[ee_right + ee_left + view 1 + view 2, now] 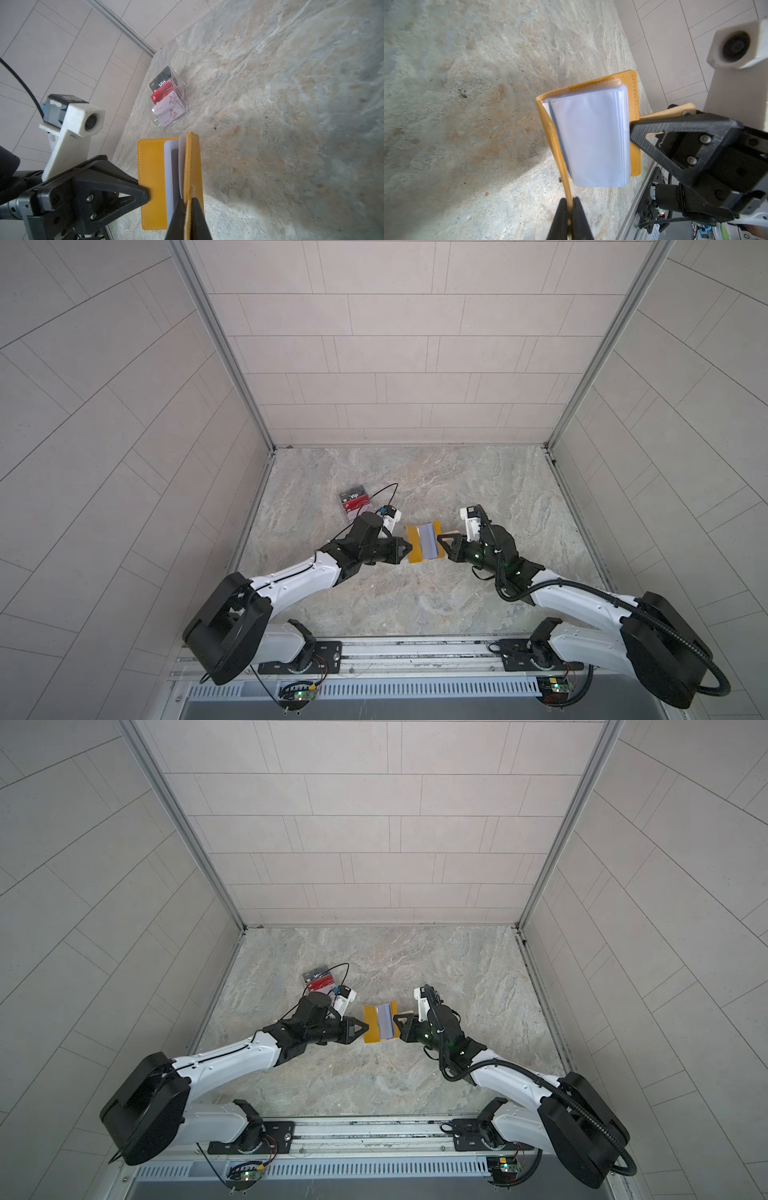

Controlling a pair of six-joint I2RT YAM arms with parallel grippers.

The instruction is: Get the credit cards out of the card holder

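Note:
The mustard-yellow card holder (415, 545) (371, 1025) hangs open above the marble floor, stretched between both grippers. My left gripper (409, 548) (569, 204) is shut on the edge of its left cover. My right gripper (441, 541) (188, 204) is shut on the opposite cover at the strap tab (664, 114). The pale bluish sleeves (589, 137) fan out between the covers, and I cannot make out a card inside them. A red credit card (163, 91) stands in the middle tier of a clear box.
The clear acrylic box (355, 504) (182, 97) stands at the back left, behind the left wrist. It also holds a black Vip card (163, 80) and a white card (169, 109). Tiled walls enclose three sides, and a metal rail (395, 655) runs along the front.

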